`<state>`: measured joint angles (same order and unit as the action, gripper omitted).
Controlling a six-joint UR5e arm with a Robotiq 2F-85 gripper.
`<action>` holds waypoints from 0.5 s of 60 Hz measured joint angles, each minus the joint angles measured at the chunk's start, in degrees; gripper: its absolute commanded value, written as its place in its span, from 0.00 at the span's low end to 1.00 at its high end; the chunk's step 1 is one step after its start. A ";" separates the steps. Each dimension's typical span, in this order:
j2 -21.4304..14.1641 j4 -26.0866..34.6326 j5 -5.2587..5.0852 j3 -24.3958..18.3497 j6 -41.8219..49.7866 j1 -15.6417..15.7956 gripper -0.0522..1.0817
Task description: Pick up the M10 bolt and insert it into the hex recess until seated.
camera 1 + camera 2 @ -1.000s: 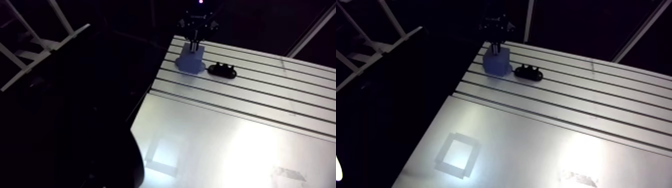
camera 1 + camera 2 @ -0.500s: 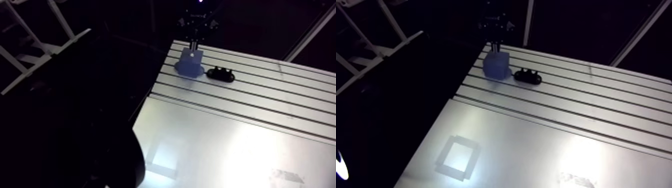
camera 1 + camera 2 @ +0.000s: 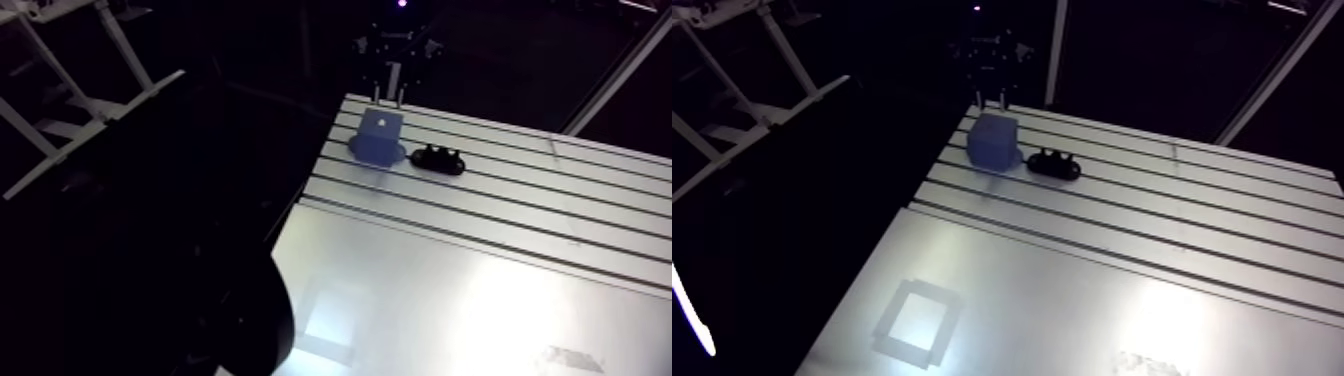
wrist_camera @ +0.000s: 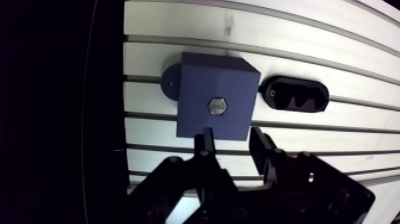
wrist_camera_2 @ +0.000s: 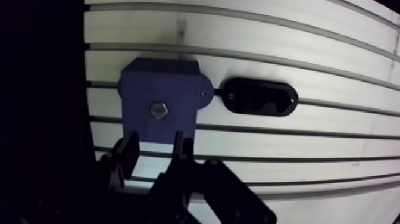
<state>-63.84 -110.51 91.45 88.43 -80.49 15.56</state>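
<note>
A blue block (image 4: pixel 214 104) stands on the slotted table (image 3: pixel 520 260) near its far left corner. The grey hex head of the M10 bolt (image 4: pixel 218 106) sits in the recess in the block's top face. In the wrist view my gripper (image 4: pixel 233 136) hangs above the block's near edge, its fingers (image 4: pixel 207 138) apart with nothing between them. In the arm view the gripper (image 3: pixel 388 95) is above the block (image 3: pixel 378 137) and apart from it.
A black oval holder (image 4: pixel 296 95) with hollow pockets lies right beside the block, also seen in the arm view (image 3: pixel 438 160). The table's left edge drops into darkness next to the block. A pale taped square (image 3: pixel 917 320) marks the smooth near part of the table.
The gripper has lifted up off the block's top, leaving the bolt in the recess. The arm view has shifted a little with the arm.
</note>
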 measured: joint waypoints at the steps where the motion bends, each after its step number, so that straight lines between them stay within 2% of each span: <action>1: -0.05 0.02 -0.02 0.00 -0.01 0.00 0.05; 30: -2.62 0.68 -0.30 0.39 0.10 0.63 0.05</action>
<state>-66.45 -109.82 91.15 88.82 -80.40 16.19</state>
